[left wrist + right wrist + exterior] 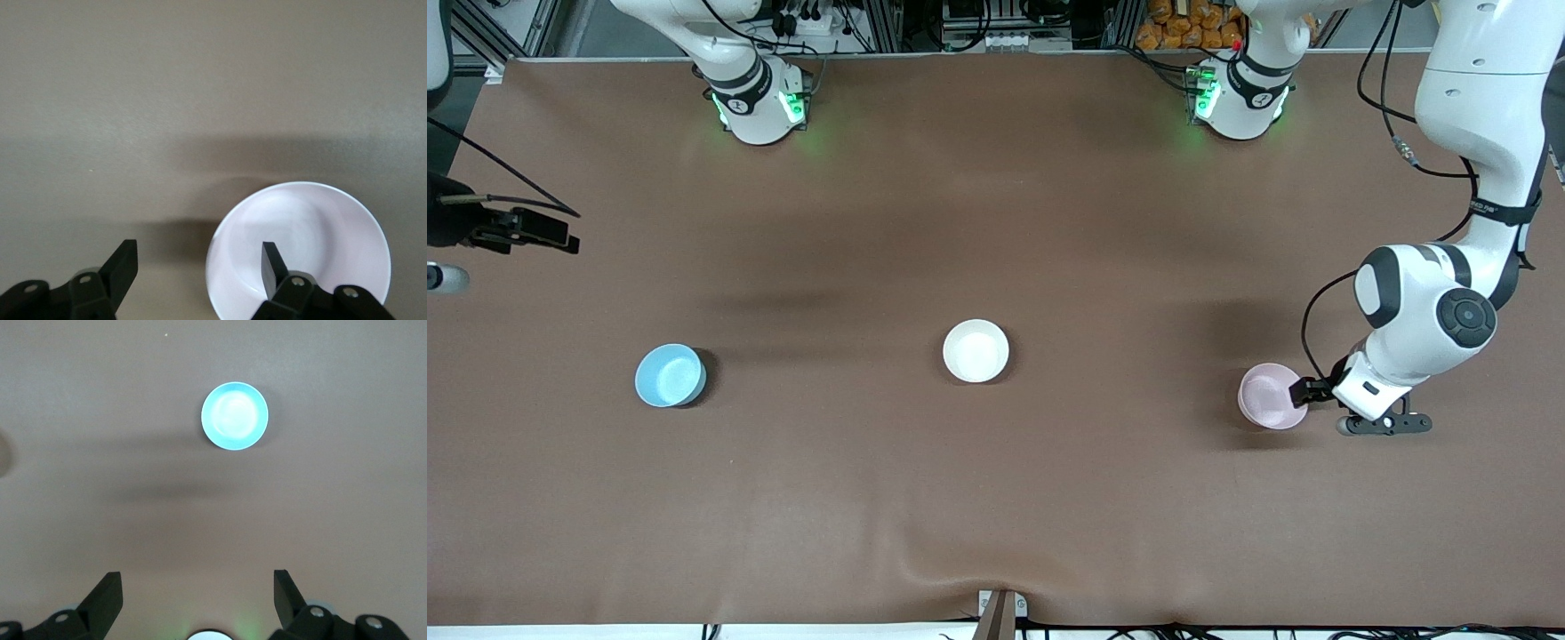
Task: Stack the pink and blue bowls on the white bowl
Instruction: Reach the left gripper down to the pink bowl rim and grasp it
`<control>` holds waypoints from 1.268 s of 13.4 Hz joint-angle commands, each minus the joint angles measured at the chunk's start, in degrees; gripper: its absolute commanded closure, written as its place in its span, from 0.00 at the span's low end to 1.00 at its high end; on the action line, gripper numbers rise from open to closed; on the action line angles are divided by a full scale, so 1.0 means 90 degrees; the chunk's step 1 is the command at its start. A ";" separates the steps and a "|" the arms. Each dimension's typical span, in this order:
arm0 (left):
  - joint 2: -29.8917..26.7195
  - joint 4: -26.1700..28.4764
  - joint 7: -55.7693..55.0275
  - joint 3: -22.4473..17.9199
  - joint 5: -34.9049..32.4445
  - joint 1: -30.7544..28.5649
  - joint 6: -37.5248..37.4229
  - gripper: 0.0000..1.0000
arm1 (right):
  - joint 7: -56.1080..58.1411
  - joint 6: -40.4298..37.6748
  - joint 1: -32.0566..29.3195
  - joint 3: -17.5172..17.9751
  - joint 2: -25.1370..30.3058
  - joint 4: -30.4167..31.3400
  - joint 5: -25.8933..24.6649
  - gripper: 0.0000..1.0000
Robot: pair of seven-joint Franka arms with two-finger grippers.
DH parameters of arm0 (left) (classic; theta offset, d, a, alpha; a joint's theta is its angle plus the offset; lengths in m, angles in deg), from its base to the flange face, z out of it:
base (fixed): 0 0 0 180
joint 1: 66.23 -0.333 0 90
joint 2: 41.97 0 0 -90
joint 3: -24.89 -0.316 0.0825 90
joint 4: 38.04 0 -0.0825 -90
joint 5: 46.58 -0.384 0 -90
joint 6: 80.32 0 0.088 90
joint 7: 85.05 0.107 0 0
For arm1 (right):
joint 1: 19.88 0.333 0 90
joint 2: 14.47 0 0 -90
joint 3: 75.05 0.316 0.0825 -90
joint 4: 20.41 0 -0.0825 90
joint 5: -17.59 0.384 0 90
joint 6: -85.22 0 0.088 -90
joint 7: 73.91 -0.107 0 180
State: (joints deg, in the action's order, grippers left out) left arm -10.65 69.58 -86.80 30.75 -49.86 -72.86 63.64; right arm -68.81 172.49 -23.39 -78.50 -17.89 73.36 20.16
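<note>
Brown matting covers the table (996, 498) you are looking at, and the three bowls sit on it in a loose row across the middle of the front view. You find the white bowl (975, 350) at the centre of that frame, upright and alone. You see the blue bowl (669, 375) at centre-left of the frame, toward the right arm's end of the table and slightly nearer the front camera than the white one; it also shows upper-centre in the right wrist view (234, 415), well apart from that arm's gripper. You see the pink bowl (1272, 396) at lower right of the frame, toward the left arm's end of the table. Your left gripper (1307, 391) is down at the pink bowl's rim, and in the left wrist view (197, 267) its fingers stand apart, one (270, 267) over the bowl's (320, 233) inside and the other (123, 267) over bare matting outside the rim. You cannot tell from these views whether either finger touches the bowl. Your right gripper (197, 600) hangs high over the table with its fingers spread wide at the bottom of the right wrist view, holding nothing; that arm is moving, and in the front view only its black hand (511, 229) and part of its white arm show at the frame's left edge.
</note>
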 commanded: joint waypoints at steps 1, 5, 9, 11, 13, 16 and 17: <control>0.0113 -0.0073 -0.0059 0.0032 -0.0016 0.0053 -0.0019 0.54 | -0.0049 0.0118 -0.0030 0.0041 -0.0049 -0.0008 -0.0002 0.00; 0.0162 -0.0035 -0.0050 0.0022 -0.0016 0.0053 -0.0019 0.54 | -0.0049 0.0254 -0.0049 0.0041 -0.0049 0.0011 -0.0002 0.00; 0.0230 -0.0015 -0.0030 0.0022 -0.0016 0.0053 -0.0019 0.97 | -0.0049 0.0536 -0.0049 0.0041 -0.0020 0.0214 -0.0002 0.00; 0.0240 -0.0015 0.0018 0.0022 -0.0016 0.0053 -0.0019 1.00 | -0.0030 0.0996 -0.0069 0.0041 0.0194 0.0664 -0.0012 0.00; 0.0250 0.0005 0.0048 0.0022 -0.0026 0.0044 -0.0019 1.00 | -0.0020 0.0910 -0.0039 0.0041 0.0311 0.0685 -0.0012 0.00; 0.0231 -0.0005 0.0068 0.0022 -0.0046 0.0044 -0.0019 1.00 | 0.0029 0.0667 -0.0136 0.0032 0.0681 0.0656 -0.0012 0.00; 0.0182 -0.0005 0.0087 0.0022 -0.0055 0.0044 -0.0029 1.00 | 0.0029 0.0404 -0.0195 0.0041 0.0770 0.0578 -0.0012 0.00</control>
State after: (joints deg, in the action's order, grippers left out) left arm -8.96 69.58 -86.48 31.16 -49.77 -72.43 63.44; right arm -68.80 178.70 -23.62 -78.62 -15.16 77.31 20.09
